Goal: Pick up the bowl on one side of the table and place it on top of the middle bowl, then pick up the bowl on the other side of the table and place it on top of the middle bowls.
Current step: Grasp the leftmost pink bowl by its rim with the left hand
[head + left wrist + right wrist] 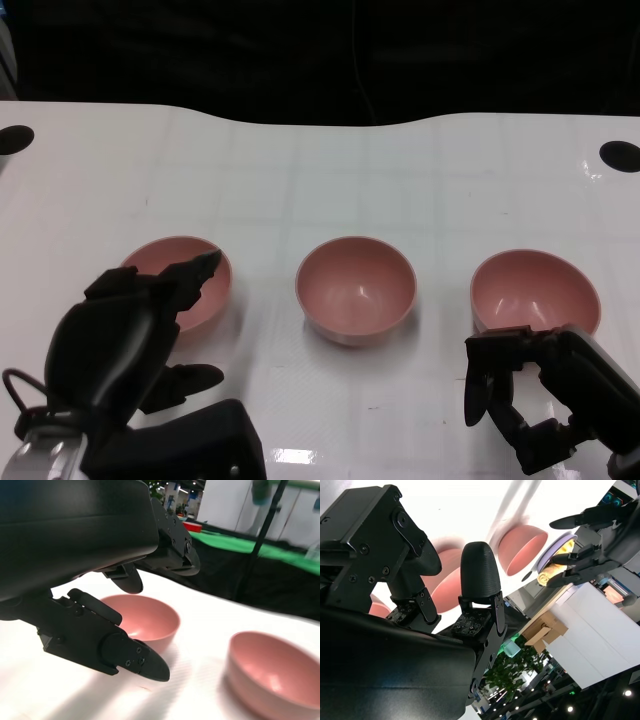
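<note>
Three pink bowls stand in a row: the left bowl, the middle bowl and the right bowl. My left hand is open at the left bowl's near side, its fingertips over the near rim and holding nothing. In the left wrist view the left bowl shows between the spread fingers, with the middle bowl beside it. My right hand is closed and empty just in front of the right bowl. The right wrist view shows its fingers close together, and the left bowl far off.
The white table ends at a curved far edge, with darkness beyond. Two black round holes sit at the far corners, one on the left and one on the right. Wide gaps separate the bowls.
</note>
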You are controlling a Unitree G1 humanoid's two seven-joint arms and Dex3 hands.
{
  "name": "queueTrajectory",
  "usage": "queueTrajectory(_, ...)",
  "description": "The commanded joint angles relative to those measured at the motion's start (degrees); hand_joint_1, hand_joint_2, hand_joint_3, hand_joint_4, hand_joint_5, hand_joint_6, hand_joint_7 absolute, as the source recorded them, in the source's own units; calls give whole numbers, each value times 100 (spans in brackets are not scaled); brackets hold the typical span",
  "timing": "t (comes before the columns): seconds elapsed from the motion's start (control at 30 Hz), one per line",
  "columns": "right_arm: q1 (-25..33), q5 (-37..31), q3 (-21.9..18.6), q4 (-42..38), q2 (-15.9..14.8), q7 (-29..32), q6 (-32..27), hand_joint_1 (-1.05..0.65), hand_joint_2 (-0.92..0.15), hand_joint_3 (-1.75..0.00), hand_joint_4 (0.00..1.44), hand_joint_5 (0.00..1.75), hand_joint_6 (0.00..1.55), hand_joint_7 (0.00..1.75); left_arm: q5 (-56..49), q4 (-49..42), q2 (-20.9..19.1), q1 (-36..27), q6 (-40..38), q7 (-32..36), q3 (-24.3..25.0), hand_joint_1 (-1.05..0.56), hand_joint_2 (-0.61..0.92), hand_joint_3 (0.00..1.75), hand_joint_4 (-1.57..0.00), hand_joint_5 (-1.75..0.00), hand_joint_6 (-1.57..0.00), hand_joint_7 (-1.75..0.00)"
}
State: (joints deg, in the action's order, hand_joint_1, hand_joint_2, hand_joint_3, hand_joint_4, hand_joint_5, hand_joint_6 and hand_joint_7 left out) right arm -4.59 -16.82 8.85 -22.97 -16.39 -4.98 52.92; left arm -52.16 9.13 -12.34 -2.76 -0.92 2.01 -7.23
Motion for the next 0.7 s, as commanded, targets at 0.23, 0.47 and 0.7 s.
queueTrajectory(0.23,42,9,-11,68,-9,29,-23,11,-19,-164,89,175,84,142,-857,-816,-324,828,-989,-394,-654,-54,91,0,-35,-34,-37,-1)
queueTrajectory(0.47,77,10,-15,121,-24,18,-45,9,-19,-164,88,175,84,141,-1051,-2017,-352,1521,-1353,-247,-1139,-53,92,3,-49,-17,-40,-1)
queueTrajectory(0.7,116,35,-11,186,-29,-12,-93,10,-20,-164,88,175,85,141,-823,-3403,-336,2220,-1309,-1,-1581,-44,92,12,-75,-16,-56,-5)
